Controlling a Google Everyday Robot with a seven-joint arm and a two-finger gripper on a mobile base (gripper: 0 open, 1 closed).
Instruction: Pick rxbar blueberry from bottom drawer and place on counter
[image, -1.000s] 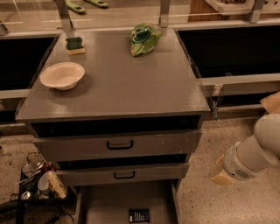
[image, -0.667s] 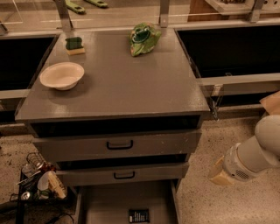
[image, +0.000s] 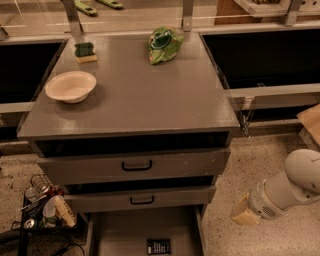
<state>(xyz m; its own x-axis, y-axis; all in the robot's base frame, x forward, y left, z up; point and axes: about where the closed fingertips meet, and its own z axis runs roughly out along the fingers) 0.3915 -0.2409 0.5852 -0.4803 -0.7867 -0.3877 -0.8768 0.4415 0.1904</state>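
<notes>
Only the arm has moved since the earlier frames, downward: drawers and every item sit where they were a second ago.

Nearest to you, the bottom drawer (image: 120, 234) stands pulled open, a plain flat grey floor between thin side walls. The rxbar blueberry (image: 158, 246) lies flat on that floor near the lower edge of the view, a small dark rectangular wrapper with rows of white print.

To the right of the drawer, over the speckled floor (image: 250, 160), the pincer (image: 244, 215) shows as a tan, blocky tip on the end of the smooth white rounded arm (image: 292, 187). It is outside the drawer and well apart from the bar, and you cannot tell whether it is open or closed.

At the left, a wire rack (image: 42, 205) on the floor holds a jumble of small items.

Above the open drawer, two grey drawer fronts are stacked, the lower one (image: 142, 199) and the upper one (image: 137, 165), each with a thin black handle.

On the matte grey, squared-edged tabletop (image: 145, 100), a shallow round cream bowl (image: 71, 86) sits at the left. Farther back lies a green-topped sponge (image: 85, 51) and, to its right, a crumpled glossy green bag (image: 164, 44).
</notes>
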